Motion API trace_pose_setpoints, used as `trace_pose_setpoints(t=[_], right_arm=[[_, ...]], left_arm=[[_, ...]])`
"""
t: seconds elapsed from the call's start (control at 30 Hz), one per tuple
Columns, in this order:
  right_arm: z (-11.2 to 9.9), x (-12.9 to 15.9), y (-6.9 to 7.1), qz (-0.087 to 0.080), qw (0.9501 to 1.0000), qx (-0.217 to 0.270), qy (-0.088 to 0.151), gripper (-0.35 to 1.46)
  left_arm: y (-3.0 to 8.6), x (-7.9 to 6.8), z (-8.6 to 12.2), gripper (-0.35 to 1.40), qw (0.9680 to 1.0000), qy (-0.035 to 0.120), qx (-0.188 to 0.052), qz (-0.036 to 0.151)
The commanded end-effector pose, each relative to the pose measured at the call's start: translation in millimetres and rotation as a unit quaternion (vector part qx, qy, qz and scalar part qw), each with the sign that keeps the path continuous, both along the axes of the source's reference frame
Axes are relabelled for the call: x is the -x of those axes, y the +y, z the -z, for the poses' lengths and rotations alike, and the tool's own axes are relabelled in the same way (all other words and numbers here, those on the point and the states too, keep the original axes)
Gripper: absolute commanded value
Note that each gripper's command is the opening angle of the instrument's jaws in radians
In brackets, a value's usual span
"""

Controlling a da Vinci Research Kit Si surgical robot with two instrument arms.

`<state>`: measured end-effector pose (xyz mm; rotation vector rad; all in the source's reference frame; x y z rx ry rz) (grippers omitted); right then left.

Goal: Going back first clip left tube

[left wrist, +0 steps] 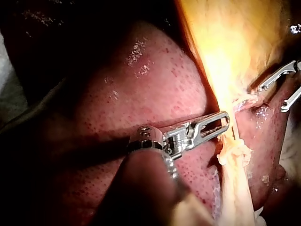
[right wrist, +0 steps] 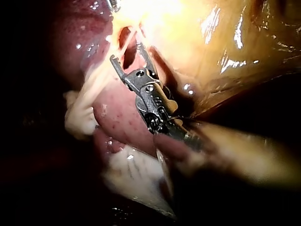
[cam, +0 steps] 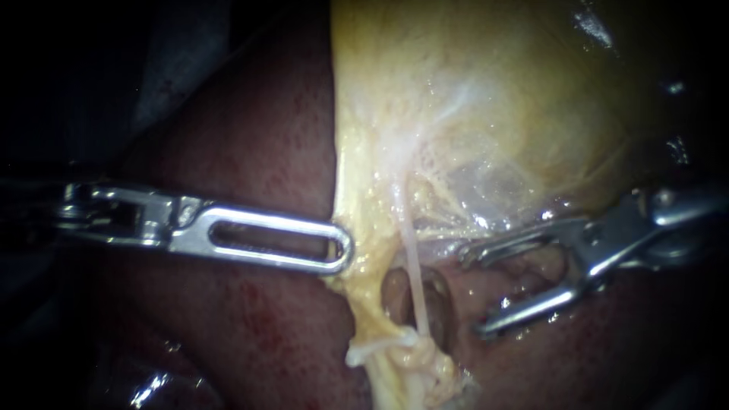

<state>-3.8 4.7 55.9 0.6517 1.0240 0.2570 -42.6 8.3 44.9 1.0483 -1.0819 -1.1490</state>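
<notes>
Two instruments, one thin pale tube [cam: 412,266]. Glossy and thread-like, the tube runs nearly straight up and down in the endoscope view, from the gallbladder [cam: 493,99] to a knot of yellow tissue [cam: 425,357]. Left of the tube, the left instrument [cam: 342,250] has its end effector closed, seemingly pinching the gallbladder's edge. Right of the tube, the right instrument [cam: 471,292] has its end effector spread wide and empty.

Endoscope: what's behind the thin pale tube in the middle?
A dark hollow in the tissue, reddish liver to its sides, yellow gallbladder above. The hollow's depth is lost in shadow; the strip directly behind the tube is covered.
</notes>
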Motion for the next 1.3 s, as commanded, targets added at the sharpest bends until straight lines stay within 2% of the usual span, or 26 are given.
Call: trace_pose_setpoints(t=[0.03, 0.17, 0.63, 0.9, 1.3], right_arm=[[0.3, 0.3, 0.4, -0.002, 1.0, 0.002, -0.001, 0.45], [0.9, 1.0, 1.1, -0.008, 1.0, 0.004, -0.004, 0.45], [0.8, 0.8, 0.9, -0.008, 0.9999, 0.005, -0.004, 0.44], [0.8, 0.8, 0.8, -0.008, 0.9999, 0.005, -0.004, 0.44], [0.8, 0.8, 0.8, -0.009, 0.9999, 0.006, -0.004, 0.44]], left_arm=[[0.0, 0.1, -0.1, -0.35, 1.0, 0.001, 0.0, 0.001], [0.1, 0.7, -0.4, -0.35, 1.0, 0.001, 0.0, 0.001], [1.5, 5.1, -3.9, -0.35, 1.0, 0.003, 0.0, 0.001], [1.9, 5.0, -4.8, -0.35, 1.0, 0.001, 0.0, 0.0], [1.9, 4.9, -4.9, -0.35, 1.0, 0.001, 0.0, 0.0]])
